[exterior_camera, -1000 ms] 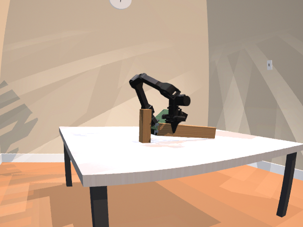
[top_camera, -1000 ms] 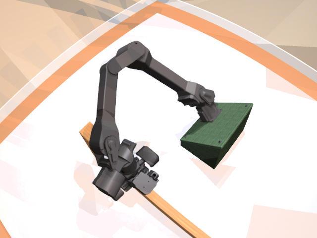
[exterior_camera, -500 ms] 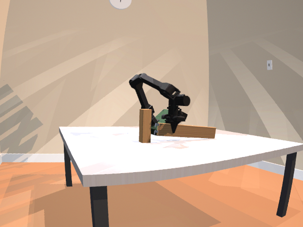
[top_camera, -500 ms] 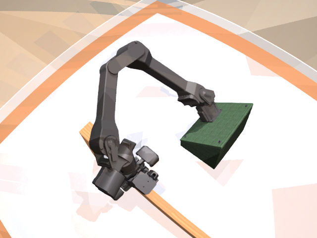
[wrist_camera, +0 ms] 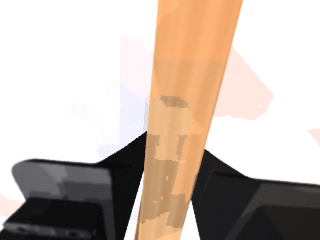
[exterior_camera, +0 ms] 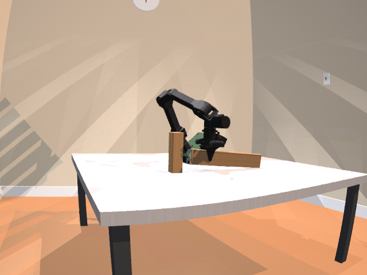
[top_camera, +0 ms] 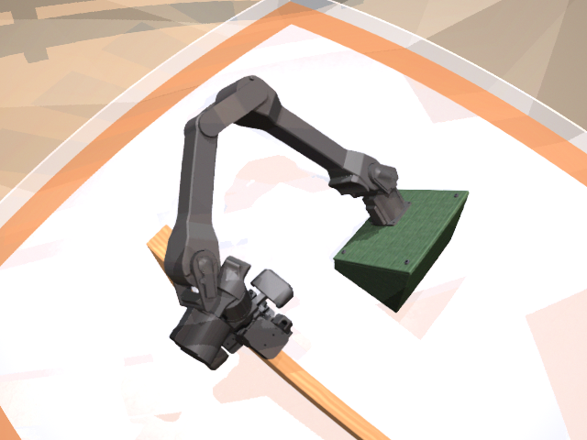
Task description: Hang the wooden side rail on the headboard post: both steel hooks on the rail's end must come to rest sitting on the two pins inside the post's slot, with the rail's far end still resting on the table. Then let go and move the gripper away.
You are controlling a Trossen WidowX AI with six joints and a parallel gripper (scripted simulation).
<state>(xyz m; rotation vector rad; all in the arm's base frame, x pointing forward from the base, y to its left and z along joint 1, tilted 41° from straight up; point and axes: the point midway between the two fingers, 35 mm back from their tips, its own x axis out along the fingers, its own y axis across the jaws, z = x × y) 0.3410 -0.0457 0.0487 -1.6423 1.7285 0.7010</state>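
Note:
The wooden side rail (top_camera: 322,386) (exterior_camera: 237,158) (wrist_camera: 185,75) runs between my fingers. My gripper (exterior_camera: 210,156) (wrist_camera: 172,145) is shut on it, nearer its hook end; the top view hides the fingertips. In the exterior view the rail's far end looks down on the table, while the hook end looks slightly raised. Two grey steel hooks (exterior_camera: 188,160) stick out from that end, just right of the headboard post (top_camera: 160,238) (exterior_camera: 176,152). The post stands upright. Its slot and pins are hidden, and I cannot tell if the hooks touch it.
The green base block (top_camera: 403,236) (exterior_camera: 196,142) carries my arm and stands behind the post in the exterior view. My forearm passes close over the post in the top view. The white table (exterior_camera: 142,192) has its near edge in front of the post.

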